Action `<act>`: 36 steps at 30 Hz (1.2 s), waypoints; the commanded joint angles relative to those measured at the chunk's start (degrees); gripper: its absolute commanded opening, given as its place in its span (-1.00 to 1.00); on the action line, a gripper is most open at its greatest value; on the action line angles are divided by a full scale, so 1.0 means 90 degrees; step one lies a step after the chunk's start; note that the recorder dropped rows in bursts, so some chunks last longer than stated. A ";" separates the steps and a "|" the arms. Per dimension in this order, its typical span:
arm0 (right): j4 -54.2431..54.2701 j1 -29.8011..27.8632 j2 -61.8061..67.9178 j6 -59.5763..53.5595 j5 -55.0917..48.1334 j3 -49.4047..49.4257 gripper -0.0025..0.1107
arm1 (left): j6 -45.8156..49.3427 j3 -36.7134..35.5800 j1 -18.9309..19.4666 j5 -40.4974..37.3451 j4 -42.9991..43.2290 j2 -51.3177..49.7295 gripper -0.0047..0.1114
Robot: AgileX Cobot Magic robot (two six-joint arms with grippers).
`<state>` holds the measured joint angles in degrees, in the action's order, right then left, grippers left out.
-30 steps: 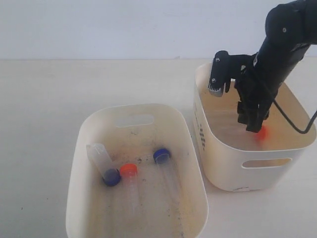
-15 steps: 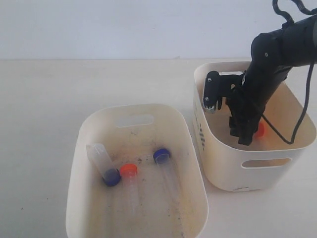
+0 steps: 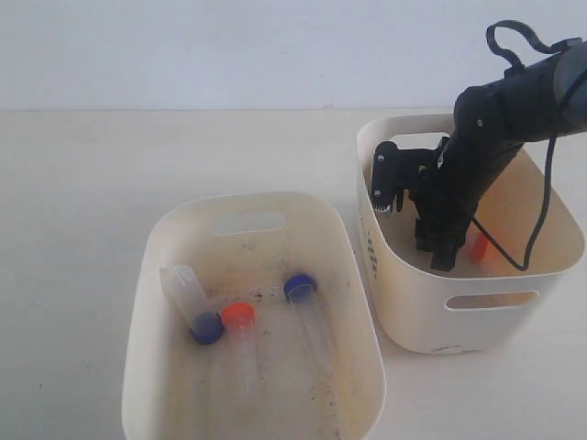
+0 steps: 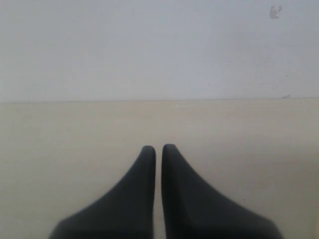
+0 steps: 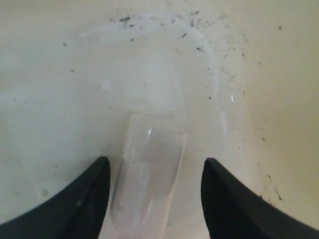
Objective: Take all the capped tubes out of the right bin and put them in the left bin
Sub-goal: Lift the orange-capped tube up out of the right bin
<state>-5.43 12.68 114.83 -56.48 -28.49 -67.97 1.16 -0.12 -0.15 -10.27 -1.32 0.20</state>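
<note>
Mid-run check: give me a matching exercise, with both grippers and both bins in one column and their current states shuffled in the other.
1 left gripper
2 right gripper
3 left bin
4 right bin

A holds a lone orange-capped tube
B shut, over the tabletop
C open, astride that tube
D holds both blue-capped tubes

Pairs: 1-B, 2-C, 3-D, 4-A

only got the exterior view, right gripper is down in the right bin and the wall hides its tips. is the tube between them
Observer: Yes. The right wrist view shows the right gripper open, the clear tube lying between its fingers, not clamped.
Operator: lined up ok
Observer: The tube runs lengthwise between them, so they would close across its width.
Operator: left gripper, can't see it
Observer: The left gripper is shut, empty, above the table.
</note>
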 commanded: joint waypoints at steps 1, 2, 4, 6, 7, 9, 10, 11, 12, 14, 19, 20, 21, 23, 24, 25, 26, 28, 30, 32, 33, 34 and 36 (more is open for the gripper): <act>0.0021 -0.0014 0.0253 -0.0005 0.0063 0.0001 0.00 | -0.0027 0.0013 -0.0045 0.0046 -0.0021 -0.0022 -0.85; 0.0021 -0.0014 0.0268 0.0007 0.0060 0.0001 0.00 | -0.0027 0.0013 -0.0045 0.0046 -0.0021 -0.0022 -0.85; 0.0052 -0.0014 0.0268 0.0054 0.0015 0.0001 -0.01 | -0.0027 0.0013 -0.0045 0.0046 -0.0021 -0.0022 -0.85; 0.0052 -0.0014 0.0268 0.0135 -0.0065 0.0001 -0.11 | -0.0027 0.0013 -0.0045 0.0046 -0.0021 -0.0022 -0.85; 0.0052 -0.0014 0.0268 0.0230 -0.0123 0.0001 -0.22 | -0.0027 0.0013 -0.0045 0.0046 -0.0021 -0.0022 -0.85; 0.0052 -0.0014 0.0268 0.0444 -0.0165 0.0001 -0.49 | -0.0027 0.0013 -0.0045 0.0046 -0.0021 -0.0022 -0.85; 0.0052 -0.0014 0.0268 0.0565 -0.0165 0.0001 -0.64 | -0.0027 0.0013 -0.0045 0.0046 -0.0021 -0.0022 -0.85; 0.0052 -0.0014 0.0268 0.0676 -0.0165 0.0001 -0.78 | -0.0027 0.0013 -0.0045 0.0046 -0.0021 -0.0022 -0.85; 0.0039 -0.0014 0.0268 0.0752 -0.0180 0.0001 -0.89 | -0.0027 0.0013 -0.0045 0.0046 -0.0021 -0.0022 -0.85; 0.0026 -0.0014 0.0256 0.0798 -0.0180 0.0001 -0.95 | -0.0027 0.0013 -0.0045 0.0046 -0.0021 -0.0022 -0.85; 0.0026 -0.0014 0.0195 0.1129 -0.0294 -0.0011 -0.96 | -0.0027 0.0013 -0.0045 0.0046 -0.0021 -0.0022 -0.85; 0.0026 -0.0014 0.0134 0.1144 -0.0323 -0.0011 -0.96 | -0.0027 0.0013 -0.0045 0.0046 -0.0021 -0.0022 -0.85; 0.0026 -0.0014 0.0031 0.1170 -0.0359 -0.0011 -0.96 | -0.0027 0.0013 -0.0045 0.0046 -0.0021 -0.0022 -0.85; 0.0026 -0.0014 -0.0267 0.1305 -0.0369 -0.0011 -0.96 | -0.0027 0.0013 -0.0045 0.0046 -0.0021 -0.0022 -0.85; 0.0026 -0.0014 -0.0437 0.1406 -0.0369 -0.0011 -0.96 | -0.0027 0.0013 -0.0045 0.0046 -0.0021 -0.0022 -0.85; 0.0026 -0.0014 -0.0632 0.1475 -0.0399 -0.0011 -0.96 | -0.0027 0.0013 -0.0045 0.0046 -0.0021 -0.0022 -0.85; 0.0026 -0.0014 -0.0755 0.1537 -0.0427 -0.0011 -0.96 | -0.0027 0.0013 -0.0045 0.0046 -0.0021 -0.0022 -0.85; 0.0026 -0.0014 -0.1084 0.1796 -0.0475 -0.0011 -0.96 | -0.0027 0.0013 -0.0045 0.0046 -0.0021 -0.0022 -0.85; 0.0026 -0.0014 -0.1411 0.2046 -0.0613 -0.0011 -0.96 | -0.0027 0.0013 -0.0045 0.0046 -0.0021 -0.0022 -0.85; 0.0026 -0.0014 -0.1638 0.2134 -0.0814 -0.0011 -0.96 | -0.0027 0.0013 -0.0045 0.0046 -0.0021 -0.0022 -0.85; 0.0015 -0.0014 -0.1847 0.2242 -0.0950 -0.0011 -0.96 | -0.0027 0.0013 -0.0045 0.0046 -0.0021 -0.0022 -0.85; 0.0015 -0.0014 -0.1997 0.2318 -0.1042 -0.0011 -0.96 | -0.0027 0.0013 -0.0045 0.0046 -0.0021 -0.0022 -0.85; 0.0015 -0.0014 -0.2363 0.2596 -0.1175 -0.0011 -0.96 | -0.0027 0.0013 -0.0045 0.0046 -0.0021 -0.0022 -0.85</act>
<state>-5.32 12.64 97.10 -35.51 -37.61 -67.96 1.16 -0.12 -0.15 -10.27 -1.32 0.20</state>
